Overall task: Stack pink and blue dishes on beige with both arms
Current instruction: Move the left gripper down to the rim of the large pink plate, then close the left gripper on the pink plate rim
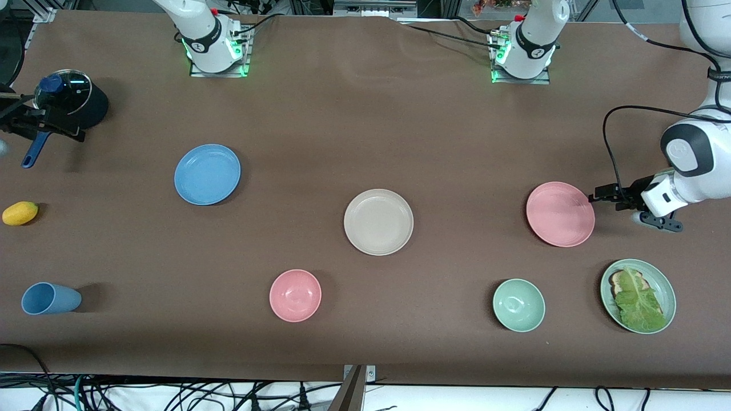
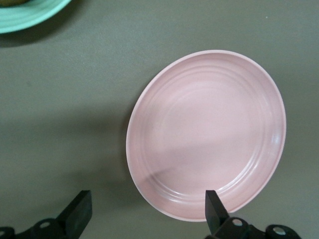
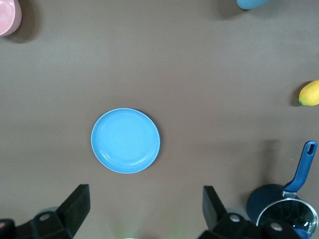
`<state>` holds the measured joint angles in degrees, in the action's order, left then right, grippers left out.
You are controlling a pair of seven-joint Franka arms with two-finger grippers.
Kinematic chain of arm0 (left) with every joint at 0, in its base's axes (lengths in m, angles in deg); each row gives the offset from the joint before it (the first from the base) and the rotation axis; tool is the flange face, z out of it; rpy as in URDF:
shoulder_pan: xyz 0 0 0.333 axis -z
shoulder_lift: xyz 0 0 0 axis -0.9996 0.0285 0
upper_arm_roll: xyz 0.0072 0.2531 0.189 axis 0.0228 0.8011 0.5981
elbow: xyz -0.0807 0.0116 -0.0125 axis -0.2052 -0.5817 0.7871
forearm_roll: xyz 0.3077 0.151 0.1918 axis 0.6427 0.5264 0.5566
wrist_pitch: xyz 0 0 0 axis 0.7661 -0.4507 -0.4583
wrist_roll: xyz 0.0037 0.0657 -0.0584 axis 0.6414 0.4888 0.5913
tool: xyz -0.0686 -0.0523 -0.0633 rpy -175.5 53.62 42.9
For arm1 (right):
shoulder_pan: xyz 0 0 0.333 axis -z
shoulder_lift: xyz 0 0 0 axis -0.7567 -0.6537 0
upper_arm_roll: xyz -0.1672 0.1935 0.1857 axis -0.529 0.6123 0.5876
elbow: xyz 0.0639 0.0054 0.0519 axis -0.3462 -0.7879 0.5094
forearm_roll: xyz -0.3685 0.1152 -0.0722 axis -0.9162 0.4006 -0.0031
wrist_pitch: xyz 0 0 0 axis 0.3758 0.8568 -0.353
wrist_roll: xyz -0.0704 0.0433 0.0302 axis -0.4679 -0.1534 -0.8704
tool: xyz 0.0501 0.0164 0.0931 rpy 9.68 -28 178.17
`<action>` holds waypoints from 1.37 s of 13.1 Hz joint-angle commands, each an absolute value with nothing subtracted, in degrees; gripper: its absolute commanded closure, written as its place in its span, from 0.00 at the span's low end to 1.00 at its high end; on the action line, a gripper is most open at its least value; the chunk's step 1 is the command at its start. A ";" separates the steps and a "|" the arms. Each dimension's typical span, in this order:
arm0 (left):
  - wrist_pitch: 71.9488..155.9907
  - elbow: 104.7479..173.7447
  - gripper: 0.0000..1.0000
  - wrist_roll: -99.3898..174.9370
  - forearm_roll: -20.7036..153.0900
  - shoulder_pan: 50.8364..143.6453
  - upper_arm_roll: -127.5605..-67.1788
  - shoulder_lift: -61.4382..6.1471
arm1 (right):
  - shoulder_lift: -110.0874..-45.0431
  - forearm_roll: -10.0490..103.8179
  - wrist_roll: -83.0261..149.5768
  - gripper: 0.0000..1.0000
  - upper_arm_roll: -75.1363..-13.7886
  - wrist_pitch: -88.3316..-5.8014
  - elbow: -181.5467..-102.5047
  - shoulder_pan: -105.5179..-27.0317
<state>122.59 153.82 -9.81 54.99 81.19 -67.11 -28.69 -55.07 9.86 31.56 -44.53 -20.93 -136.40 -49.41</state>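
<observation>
The sky-blue plate (image 1: 207, 174) lies toward the right arm's end of the table, the beige plate (image 1: 378, 221) in the middle, and the pale pink plate (image 1: 560, 214) toward the left arm's end. My left gripper (image 1: 597, 198) is low beside the pink plate's rim, open and holding nothing. In the left wrist view the pink plate (image 2: 209, 129) fills the frame ahead of the left gripper (image 2: 148, 214), and one fingertip (image 2: 214, 209) overlaps its rim. My right gripper (image 3: 144, 206) hangs open and empty high over the table, looking down at the blue plate (image 3: 125, 141); the front view shows it at the far left edge.
A pink bowl (image 1: 295, 295) and a mint bowl (image 1: 518, 305) sit nearer the front camera than the beige plate. A mint plate with lettuce (image 1: 638, 295) lies near the pink plate. A blue cup (image 1: 50, 298), a yellow fruit (image 1: 20, 213) and a lidded pan (image 1: 68, 100) occupy the right arm's end.
</observation>
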 commanded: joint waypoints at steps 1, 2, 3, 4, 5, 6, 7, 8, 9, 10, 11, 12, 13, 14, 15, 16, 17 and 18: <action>124.33 153.27 0.00 -11.92 52.95 81.16 -67.18 -27.17 | -54.98 9.86 32.29 0.00 -44.46 -20.48 -136.17 -49.09; 124.42 152.92 0.00 -11.92 52.86 81.16 -67.27 -26.55 | -54.98 9.86 32.29 0.00 -44.46 -20.48 -136.17 -49.09; 124.68 152.65 0.00 -11.92 51.64 81.16 -67.35 -25.77 | -54.98 9.86 32.37 0.00 -44.46 -20.48 -136.17 -49.09; 124.86 152.56 0.00 -11.92 50.93 81.25 -67.35 -25.24 | -54.98 9.86 32.37 0.00 -44.46 -20.48 -136.17 -49.09; 125.21 152.56 0.00 -11.92 50.75 81.25 -67.44 -24.97 | -54.98 9.86 32.29 0.00 -44.46 -20.48 -136.17 -49.09; 125.65 152.47 0.00 -11.92 50.40 81.25 -67.44 -24.79 | -55.07 9.86 32.37 0.00 -44.46 -20.48 -136.17 -49.09; 125.92 152.47 0.00 -11.92 50.05 81.25 -67.53 -24.36 | -55.07 9.86 32.29 0.00 -44.46 -20.57 -136.17 -49.09; 126.00 152.47 0.00 -11.92 49.96 81.25 -67.53 -24.09 | -55.07 9.86 32.29 0.00 -44.46 -20.57 -136.17 -49.09; 126.01 152.47 0.00 -11.92 49.35 81.25 -67.53 -24.00 | -55.07 9.86 32.29 0.00 -44.46 -20.57 -136.17 -49.09; 126.01 152.47 0.00 -11.92 48.04 81.33 -67.53 -23.56 | -55.07 9.86 32.29 0.00 -44.46 -20.57 -136.17 -49.09; 126.01 152.47 0.00 -11.92 47.07 81.25 -67.53 -22.95 | -55.07 9.86 32.29 0.00 -44.46 -20.57 -136.17 -49.09; 126.18 152.56 0.00 -11.92 46.36 81.25 -67.53 -22.68 | -55.07 9.86 32.29 0.00 -44.46 -20.57 -136.17 -49.09; 126.36 152.47 0.00 -11.92 46.27 81.25 -67.53 -22.51 | -55.07 9.86 32.29 0.00 -44.46 -20.57 -136.17 -49.09; 126.44 152.47 0.00 -11.92 46.27 81.25 -67.53 -22.42 | -55.07 9.86 32.37 0.00 -44.46 -20.57 -136.17 -49.09; 126.79 152.47 0.00 -11.92 46.27 81.25 -67.53 -22.33 | -55.07 9.86 32.37 0.00 -44.46 -20.57 -136.17 -49.09; 126.80 152.47 0.01 -11.92 46.27 81.25 -67.53 -22.33 | -55.07 9.86 32.29 0.00 -44.46 -20.57 -136.17 -49.09; 126.88 152.47 0.04 -11.92 46.27 81.25 -67.53 -22.16 | -55.07 9.86 32.37 0.00 -44.46 -20.57 -136.17 -49.09; 126.88 152.47 0.10 -11.92 46.27 81.25 -67.53 -21.98 | -55.07 9.86 32.37 0.00 -44.46 -20.57 -136.17 -49.09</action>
<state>126.56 153.42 -10.53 48.05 81.25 -67.50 -22.85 -55.08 9.86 31.56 -44.54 -20.93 -136.40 -49.41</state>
